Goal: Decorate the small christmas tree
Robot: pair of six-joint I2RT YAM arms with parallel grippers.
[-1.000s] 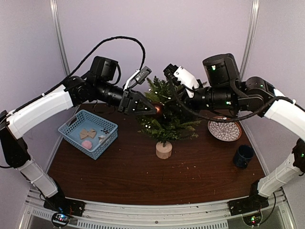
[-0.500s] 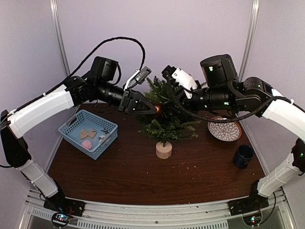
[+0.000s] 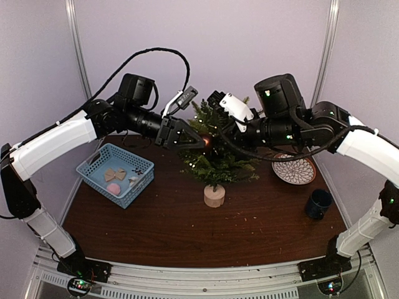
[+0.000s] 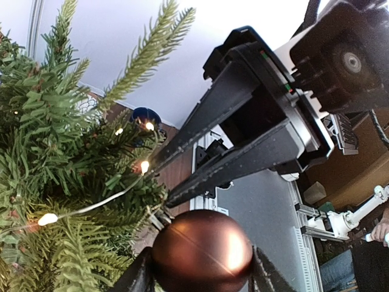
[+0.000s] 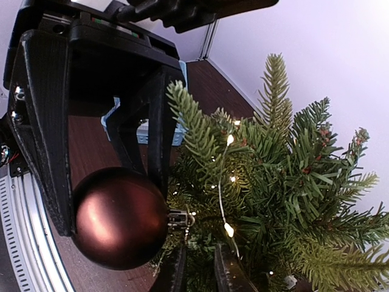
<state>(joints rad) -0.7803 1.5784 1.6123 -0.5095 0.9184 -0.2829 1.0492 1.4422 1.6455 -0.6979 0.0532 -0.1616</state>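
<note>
Overhead, both arms meet at the small christmas tree (image 3: 217, 161), which stands upright on its pale round base (image 3: 214, 195) near the middle of the table (image 3: 156, 230). The left gripper (image 3: 198, 142) reaches in from the left with a glossy brown bauble (image 3: 206, 142) at the tree's upper left side. The right gripper (image 5: 200, 252) comes in from the other side, its tips lost among the needles in that view.

The left wrist camera shows what the overhead cannot. The bauble is clamped between the left fingers (image 4: 138, 277), and its small metal cap points into the branches. The right arm's long black fingers taper toward that same spot. From the right wrist, the bauble fills the lower left, pressed on both sides by the left gripper. The right fingertips (image 5: 177, 267) stand a narrow gap apart with green between them. Whether they pinch a twig or anything else cannot be told. Tiny warm lights on a thin wire glow through the branches in both close views.

The table is dark wood. A blue basket (image 3: 93, 169) with a few ornaments sits at the left. A patterned plate (image 3: 293, 169) and a dark mug (image 3: 318, 204) sit at the right. Pale lilac walls (image 3: 249, 37) enclose the back and sides.
</note>
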